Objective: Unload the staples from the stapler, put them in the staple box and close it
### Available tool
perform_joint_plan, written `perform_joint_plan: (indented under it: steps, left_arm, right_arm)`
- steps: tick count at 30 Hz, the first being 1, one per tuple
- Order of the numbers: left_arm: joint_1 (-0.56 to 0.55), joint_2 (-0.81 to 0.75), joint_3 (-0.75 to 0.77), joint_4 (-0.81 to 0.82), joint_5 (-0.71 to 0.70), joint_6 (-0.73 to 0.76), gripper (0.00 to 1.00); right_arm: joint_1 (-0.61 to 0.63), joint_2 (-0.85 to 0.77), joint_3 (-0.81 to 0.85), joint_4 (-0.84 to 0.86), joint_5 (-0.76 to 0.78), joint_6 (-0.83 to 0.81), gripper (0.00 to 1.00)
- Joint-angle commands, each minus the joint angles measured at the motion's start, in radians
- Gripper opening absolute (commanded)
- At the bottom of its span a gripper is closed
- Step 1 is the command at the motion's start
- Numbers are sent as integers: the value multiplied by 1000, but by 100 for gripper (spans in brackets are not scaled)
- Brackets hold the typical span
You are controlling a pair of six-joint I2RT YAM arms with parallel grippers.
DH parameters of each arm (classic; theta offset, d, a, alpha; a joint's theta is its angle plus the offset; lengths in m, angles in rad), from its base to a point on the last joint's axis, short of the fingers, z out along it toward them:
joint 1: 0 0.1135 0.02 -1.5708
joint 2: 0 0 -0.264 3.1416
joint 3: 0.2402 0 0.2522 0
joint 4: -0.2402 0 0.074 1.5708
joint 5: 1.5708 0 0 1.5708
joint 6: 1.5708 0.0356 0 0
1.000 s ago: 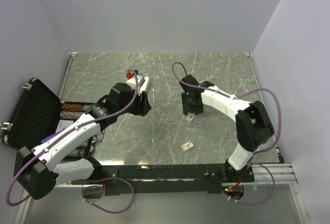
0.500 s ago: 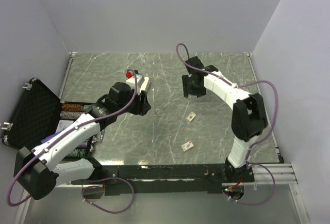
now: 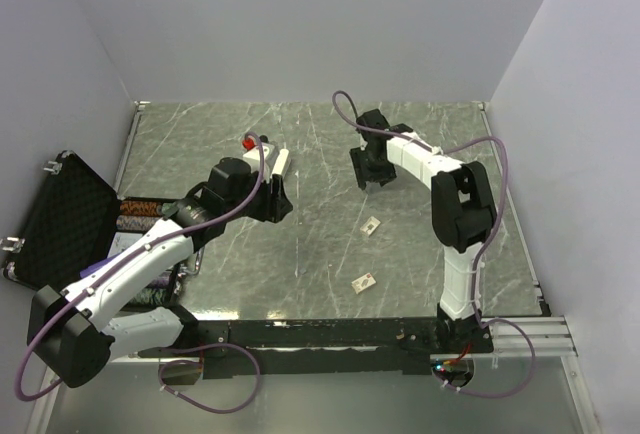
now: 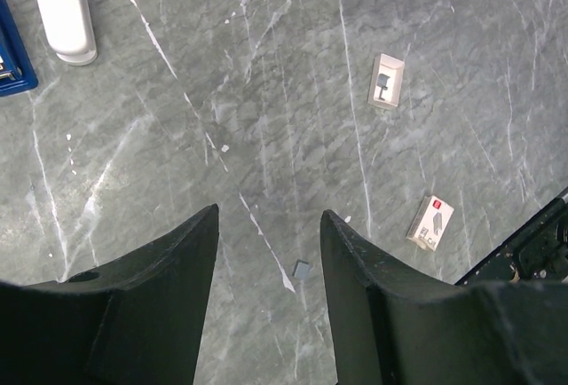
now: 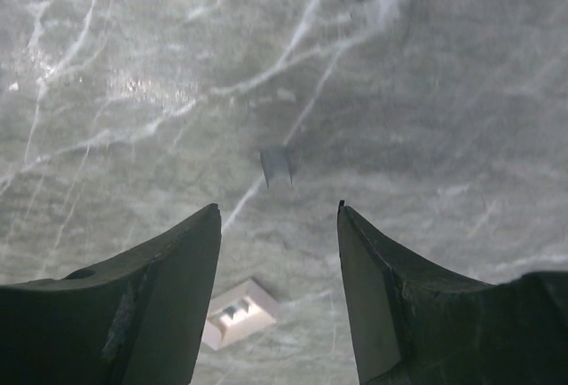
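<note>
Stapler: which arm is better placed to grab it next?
Left. The stapler lies just beside the open left gripper, next to the white bar; the right gripper hangs farther off, near a card.

Loose odds and ends on a grey marbled table (image 3: 430, 134)

A white rounded oblong bar (image 4: 62, 8) lies flat toward the far left of the table, with a small red thing (image 3: 250, 142) near it (too small to name). Two small square cards lie apart from each other toward the near middle: one tan-and-white card (image 3: 371, 225) farther in, and a second card with a red corner (image 3: 364, 281) close to the front edge. An open black case (image 3: 65, 219) sits off the left side. Plain pale walls (image 3: 300, 24) enclose the space.
</note>
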Motion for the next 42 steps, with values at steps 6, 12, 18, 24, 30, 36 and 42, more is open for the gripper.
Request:
perform_joint_plan:
  steps: [6,12,18,24,30,36,42]
  left_arm:
    - [8,-4,-7,44,24,-18,54]
    - [8,3,-4,46,26,-18,54]
    - [8,5,-3,43,26,-18,54]
    - [8,3,-3,41,24,-18,54]
    - [11,2,-3,42,26,-18,54]
    - [11,0,-3,42,28,-18,54]
    - [11,-1,-3,41,28,-18,54]
  right_arm:
    - [-7,77,84,14,-24,-31,59]
    - [-6,122,109,-19,28,-11,54]
    - [-6,127,93,-7,11,-10,49]
    - [-6,133,84,-6,12,-7,44]
    - [-3,139,74,-6,9,-3,34]
    - [2,127,64,-9,12,1,25]
    - [9,93,69,-16,28,6,14]
